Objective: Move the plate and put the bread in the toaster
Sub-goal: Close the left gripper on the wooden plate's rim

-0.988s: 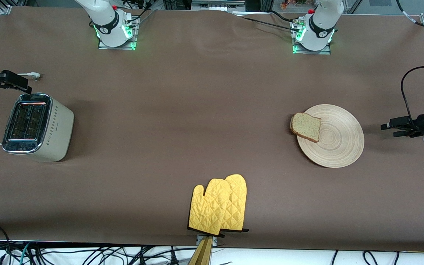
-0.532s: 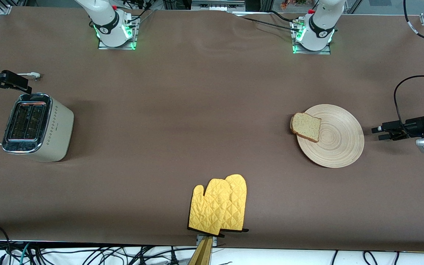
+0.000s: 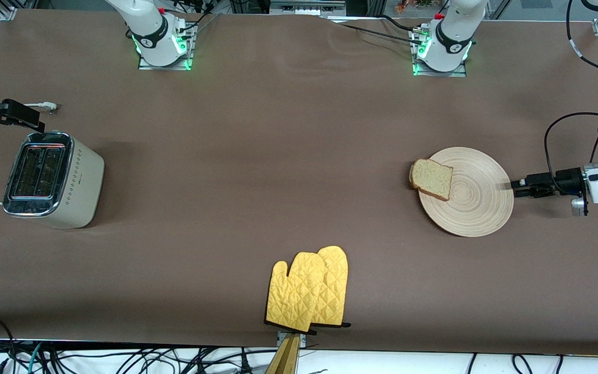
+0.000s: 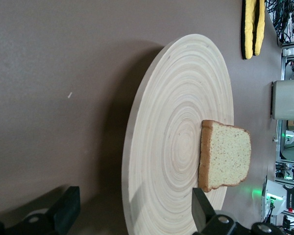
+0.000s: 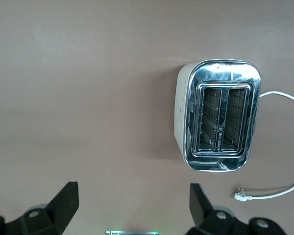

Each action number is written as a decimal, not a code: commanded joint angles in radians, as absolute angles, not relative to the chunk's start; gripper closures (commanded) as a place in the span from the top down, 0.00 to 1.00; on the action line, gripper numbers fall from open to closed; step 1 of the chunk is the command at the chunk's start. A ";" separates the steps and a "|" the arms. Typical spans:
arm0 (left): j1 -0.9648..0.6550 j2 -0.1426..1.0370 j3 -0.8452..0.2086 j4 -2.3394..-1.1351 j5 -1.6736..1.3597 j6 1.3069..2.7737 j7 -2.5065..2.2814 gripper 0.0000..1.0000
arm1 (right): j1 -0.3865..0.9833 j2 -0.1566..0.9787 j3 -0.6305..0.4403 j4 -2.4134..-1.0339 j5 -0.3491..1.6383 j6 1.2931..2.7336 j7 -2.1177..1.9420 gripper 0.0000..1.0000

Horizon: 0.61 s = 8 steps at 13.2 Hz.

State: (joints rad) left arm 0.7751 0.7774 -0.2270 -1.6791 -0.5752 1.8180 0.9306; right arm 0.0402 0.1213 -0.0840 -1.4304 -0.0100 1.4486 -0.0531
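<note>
Left gripper [image 3: 518, 187] has slid in from the table's end and now sits low at the plate [image 3: 478, 208] rim, fingers spread wide, gripping nothing. The bread [image 3: 432, 178] hasn't budged (overhanging the plate's edge toward the right arm's end). Right gripper [image 3: 18, 115] waits above the toaster [image 3: 68, 182], jaws apart, unmoved. Yellow oven mitts [image 3: 309, 296] stay put.

A high front camera faces the robots' bases across the whole table. The left wrist camera looks low and close along the plate [image 4: 176, 142], the right wrist camera straight down on the toaster [image 5: 218, 115]; both appear in the front view.
</note>
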 commanded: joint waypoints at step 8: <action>0.787 0.819 -0.238 -1.672 -0.664 1.764 0.956 0.87 | 0.034 0.129 -0.083 -1.410 -0.008 1.443 -0.060 1.00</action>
State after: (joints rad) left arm 0.7808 0.8103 -0.2328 -1.6782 -0.6333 1.7787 0.9308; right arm 0.0400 0.1213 -0.0861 -1.4304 -0.0100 1.4486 -0.0531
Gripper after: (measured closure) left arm 0.013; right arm 0.000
